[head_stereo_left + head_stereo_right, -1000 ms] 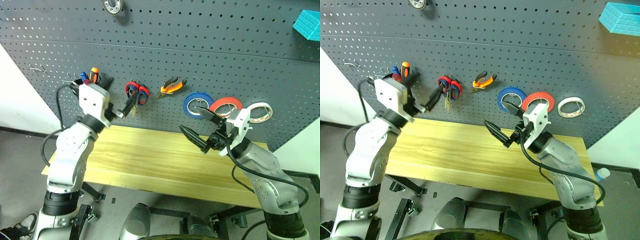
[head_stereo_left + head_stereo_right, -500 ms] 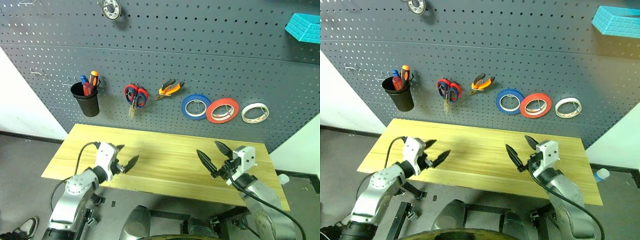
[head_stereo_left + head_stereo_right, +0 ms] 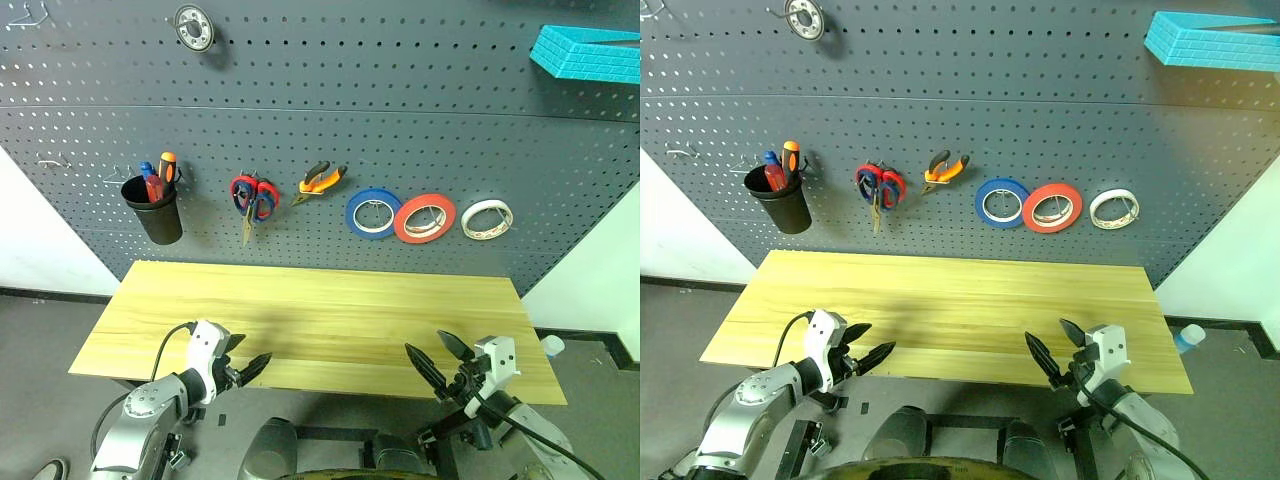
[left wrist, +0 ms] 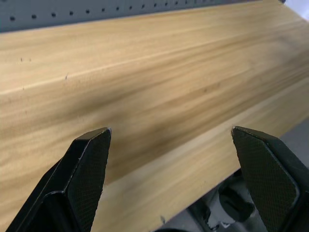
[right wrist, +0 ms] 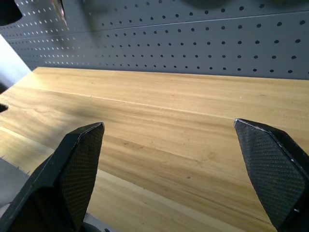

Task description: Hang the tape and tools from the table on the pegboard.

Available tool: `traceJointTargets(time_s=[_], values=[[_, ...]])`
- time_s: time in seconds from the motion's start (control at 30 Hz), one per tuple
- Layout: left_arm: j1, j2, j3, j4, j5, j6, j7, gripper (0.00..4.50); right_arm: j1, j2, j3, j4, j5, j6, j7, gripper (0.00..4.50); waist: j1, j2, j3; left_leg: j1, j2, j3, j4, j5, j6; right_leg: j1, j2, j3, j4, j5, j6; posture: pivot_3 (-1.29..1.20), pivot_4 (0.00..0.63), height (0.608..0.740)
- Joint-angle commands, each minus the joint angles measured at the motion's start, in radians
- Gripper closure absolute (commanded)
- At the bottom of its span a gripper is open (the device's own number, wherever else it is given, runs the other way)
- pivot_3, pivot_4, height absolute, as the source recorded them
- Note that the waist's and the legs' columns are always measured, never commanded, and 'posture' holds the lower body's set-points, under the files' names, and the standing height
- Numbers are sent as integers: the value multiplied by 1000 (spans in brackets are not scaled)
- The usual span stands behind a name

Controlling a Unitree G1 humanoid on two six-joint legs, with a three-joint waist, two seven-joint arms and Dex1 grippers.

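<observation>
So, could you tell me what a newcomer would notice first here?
The dark pegboard with its row of rolls: blue roll, red roll, cream tape. Left of them hang pliers and scissors. Below, the bare wooden table, with both open grippers low at its near edge.

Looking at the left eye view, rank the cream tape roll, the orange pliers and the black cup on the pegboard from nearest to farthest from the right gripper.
From the right gripper:
1. Cream tape roll, right end of the row of rolls on the pegboard.
2. Orange pliers, near the middle.
3. Black cup, far left.
</observation>
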Motion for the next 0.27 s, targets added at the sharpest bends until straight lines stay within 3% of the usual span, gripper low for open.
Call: traceJointTargets(time_s=[0.03, 0.27], values=[[-10, 3, 21, -60, -52, 63, -10, 344, 2, -19, -19, -42, 27, 6, 22, 0, -5, 0, 0, 0, 0, 0, 0, 0, 0, 0, 0, 0, 0, 0, 0, 357, 0, 677], [-4, 11, 32, -112, -89, 123, -25, 344, 15, -20, 15, -112, 38, 45, 24, 0, -23, 2, -1, -1, 0, 0, 0, 0, 0, 0, 0, 0, 0, 0, 0, 352, 0, 677]])
